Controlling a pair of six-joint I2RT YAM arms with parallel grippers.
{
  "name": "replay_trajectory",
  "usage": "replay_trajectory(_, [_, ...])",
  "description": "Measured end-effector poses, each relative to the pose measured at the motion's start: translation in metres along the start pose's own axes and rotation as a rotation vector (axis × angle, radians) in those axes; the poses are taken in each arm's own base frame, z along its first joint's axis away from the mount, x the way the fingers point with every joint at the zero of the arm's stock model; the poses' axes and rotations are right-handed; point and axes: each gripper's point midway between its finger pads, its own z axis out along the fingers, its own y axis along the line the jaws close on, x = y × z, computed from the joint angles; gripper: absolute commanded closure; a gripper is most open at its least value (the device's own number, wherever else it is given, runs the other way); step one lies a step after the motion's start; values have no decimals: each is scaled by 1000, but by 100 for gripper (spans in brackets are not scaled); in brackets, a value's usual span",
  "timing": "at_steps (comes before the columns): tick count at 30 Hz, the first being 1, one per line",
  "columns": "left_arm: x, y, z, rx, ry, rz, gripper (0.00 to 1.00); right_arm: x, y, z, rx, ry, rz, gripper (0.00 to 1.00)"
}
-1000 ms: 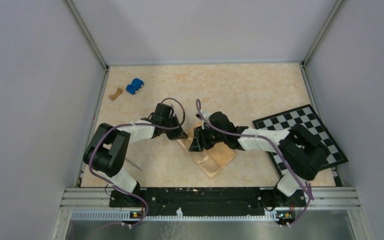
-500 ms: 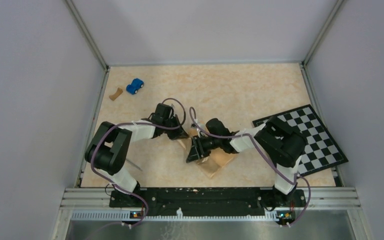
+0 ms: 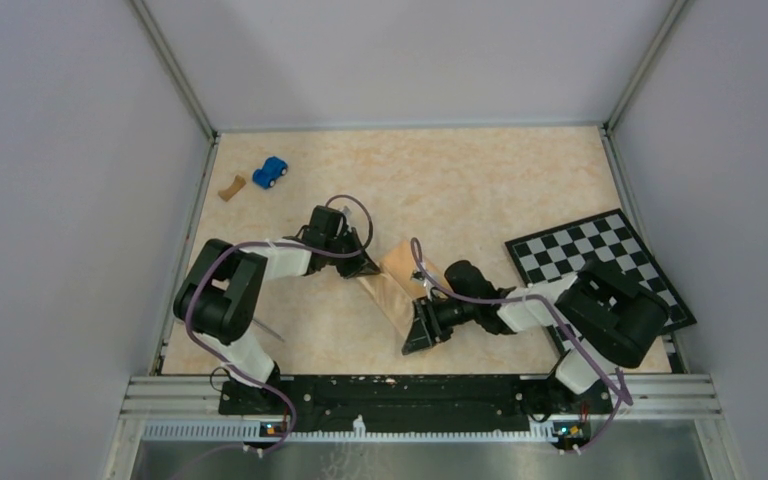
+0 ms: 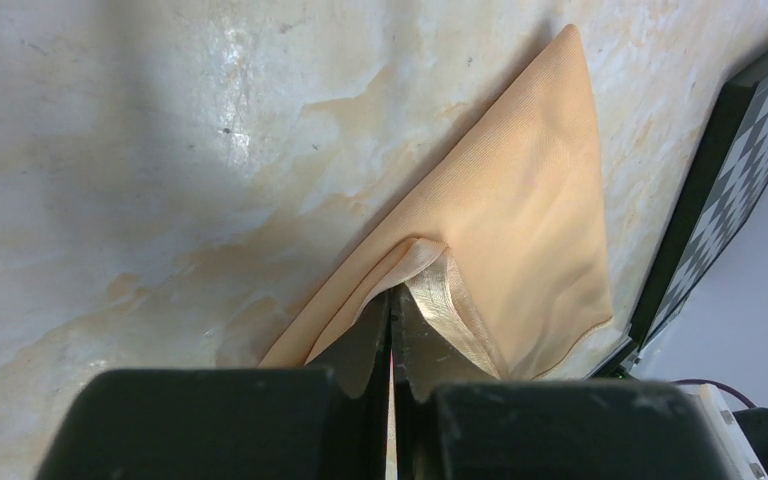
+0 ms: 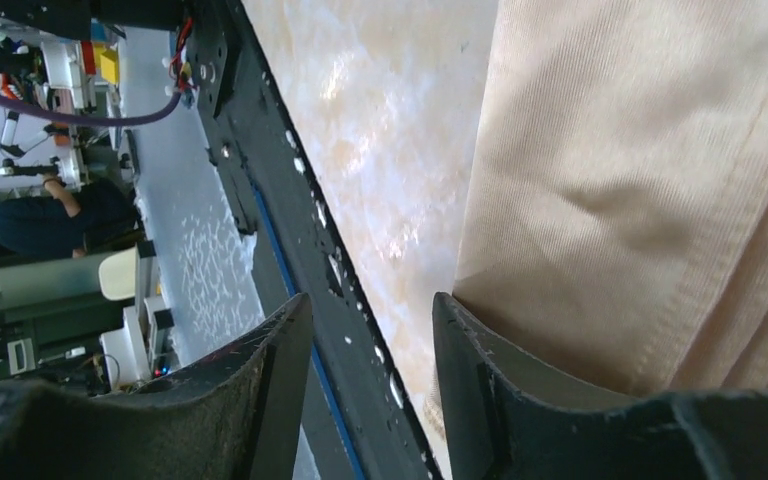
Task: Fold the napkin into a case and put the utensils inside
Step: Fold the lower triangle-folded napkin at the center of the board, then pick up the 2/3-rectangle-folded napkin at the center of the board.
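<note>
The tan-orange napkin (image 3: 396, 282) lies mid-table as a narrow folded strip, running from far left to near right. My left gripper (image 3: 364, 270) is shut on the napkin's (image 4: 520, 200) left corner, and the cloth bunches up at its fingertips (image 4: 392, 296). My right gripper (image 3: 419, 336) stands open at the strip's near end. Nothing is between its fingers, and its right finger (image 5: 500, 400) rests against the napkin's (image 5: 640, 180) edge. One thin silvery utensil (image 3: 268, 330) lies by the left arm's base.
A checkerboard (image 3: 600, 258) lies at the right, partly under the right arm, and shows in the left wrist view (image 4: 735, 160). A blue toy car (image 3: 271, 172) and a brown scrap (image 3: 230, 187) sit far left. The black front rail (image 5: 290, 200) runs just on the near side of the right gripper.
My right gripper has swept from over the napkin toward the near edge. The napkin now lies as a narrower strip. The left gripper has stayed put, shut on the corner.
</note>
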Motion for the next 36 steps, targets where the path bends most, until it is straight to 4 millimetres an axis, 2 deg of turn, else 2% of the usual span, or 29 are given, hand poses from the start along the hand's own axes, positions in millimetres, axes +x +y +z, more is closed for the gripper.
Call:
replay_trajectory(5, [0,-1,1,13,5,6,97,15,-5,-10,4,-6,10,51])
replay_trajectory(8, [-1,-2,2,15,8,13,96,17,-5,-12,-3,-25,7,51])
replay_trajectory(10, [0,-3,2,14,15,22,94,19,-4,-17,2,-36,8,48])
replay_trajectory(13, [-1,-4,0,7,28,50,80,21,5,-30,18,-49,7,42])
replay_trajectory(15, [-3,-6,-1,0,36,77,68,14,15,-41,27,-86,-20,42])
replay_trajectory(18, [-6,-13,-5,1,50,126,52,-16,18,-60,74,-180,-34,48])
replay_trajectory(21, [-9,-24,-13,15,56,163,45,-51,-9,-79,180,-285,32,52])
replay_trajectory(22, [-10,-27,-17,19,54,173,45,-61,-23,-86,229,-316,68,56])
replay_trajectory(24, [-9,-35,-30,32,46,194,49,-67,-47,-93,309,-337,120,68])
replay_trajectory(28, [-10,-50,-50,61,16,225,56,-58,-72,-94,416,-303,169,80])
replay_trajectory(30, [-10,-49,-49,63,16,225,59,-55,-81,-98,472,-307,185,82])
replay_trajectory(33, [-2,-37,-40,48,48,202,63,-51,-91,-104,530,-332,193,83])
replay_trajectory(36, [8,-17,-21,7,102,164,64,-37,-100,-106,574,-357,230,83])
